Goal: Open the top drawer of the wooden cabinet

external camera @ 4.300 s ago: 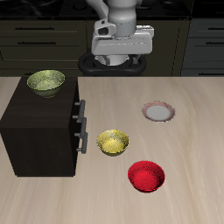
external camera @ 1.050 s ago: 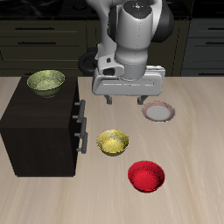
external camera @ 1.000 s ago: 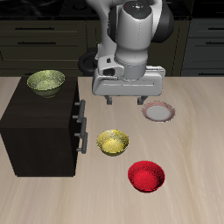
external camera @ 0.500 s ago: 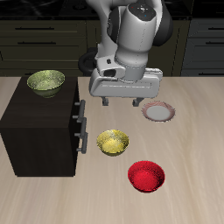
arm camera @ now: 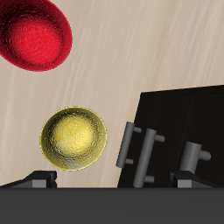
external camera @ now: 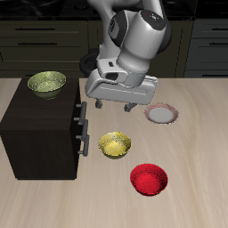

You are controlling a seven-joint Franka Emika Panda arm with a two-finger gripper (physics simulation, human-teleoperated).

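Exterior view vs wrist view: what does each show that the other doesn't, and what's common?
Only the exterior view shows the arm with the gripper above the table, the green bowl on top of the wooden cabinet, the small plate farther back, and the kitchen units behind.

Only the wrist view shows the drawer handles close up, with their mounting posts visible.

Both show the cabinet's handled face, including the top drawer handle, plus the yellow bowl beside it and the red bowl.
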